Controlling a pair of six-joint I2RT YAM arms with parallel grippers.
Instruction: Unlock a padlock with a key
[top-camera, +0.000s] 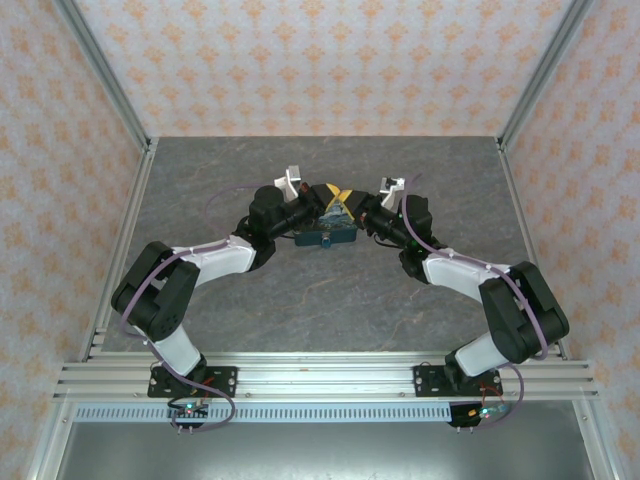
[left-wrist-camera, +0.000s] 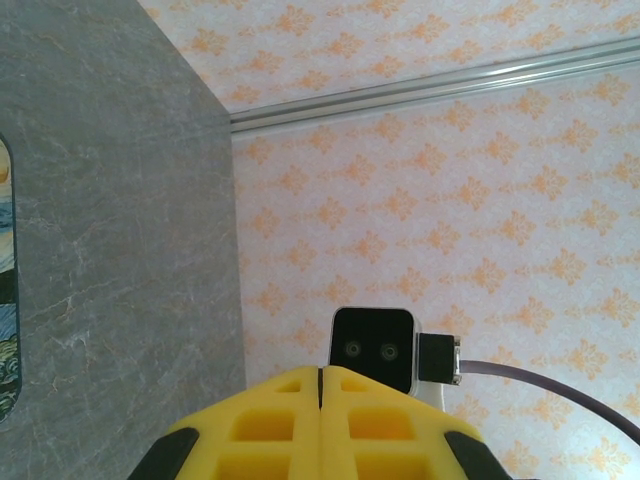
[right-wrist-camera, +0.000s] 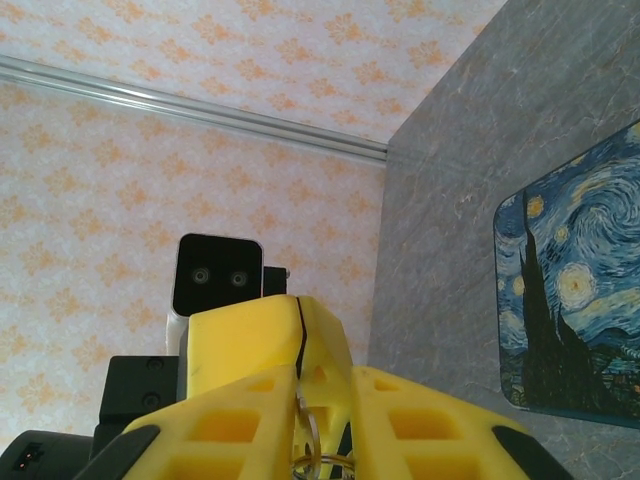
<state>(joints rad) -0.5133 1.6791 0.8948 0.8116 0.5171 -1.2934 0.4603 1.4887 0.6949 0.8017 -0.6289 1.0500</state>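
My two yellow-fingered grippers meet and cross over the middle of the table, the left gripper (top-camera: 334, 203) coming from the left and the right gripper (top-camera: 344, 203) from the right. In the left wrist view the left gripper (left-wrist-camera: 320, 385) is shut to a thin seam with nothing showing at its tip. In the right wrist view the right gripper (right-wrist-camera: 330, 372) has its fingers a narrow gap apart, and a silvery key ring (right-wrist-camera: 318, 440) sits in that gap. The shut tips of the left gripper (right-wrist-camera: 299, 310) press in just above the ring. The padlock hangs on the front of the box.
A dark blue swirly-patterned box (top-camera: 325, 238) lies on the grey table (top-camera: 330, 300) right under the crossed grippers; the box (right-wrist-camera: 570, 300) fills the right of the right wrist view. Aluminium posts and patterned walls (top-camera: 330, 60) close in the table.
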